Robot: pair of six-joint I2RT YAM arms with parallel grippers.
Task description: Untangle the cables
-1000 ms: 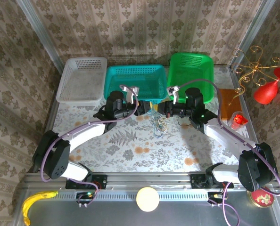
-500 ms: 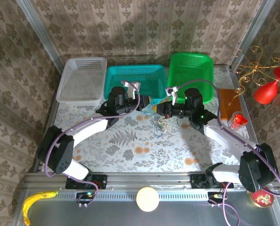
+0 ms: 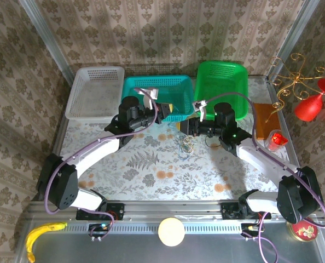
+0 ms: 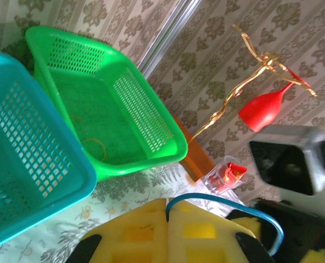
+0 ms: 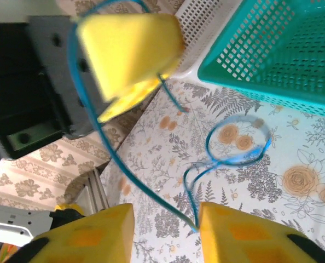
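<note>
The left tool (image 4: 167, 227), shut tight on a blue cable (image 4: 217, 195), is holding it up by the near rim of the teal basket (image 3: 151, 90).
The right tool (image 5: 165, 235) is sitting with its jaws apart, the strand running between them unpinched. Pulling slowly, away from the tangle (image 3: 185, 147) on the table (image 3: 151, 170), should be letting the loop slide open rather than cinch. From above, the whitish and tan cords are reading as a small snarl, their crossings too fine to be making out.

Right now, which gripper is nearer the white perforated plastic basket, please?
Left: the left gripper hovers by the teal plastic basket, beside the white basket; right gripper farther right.
</note>
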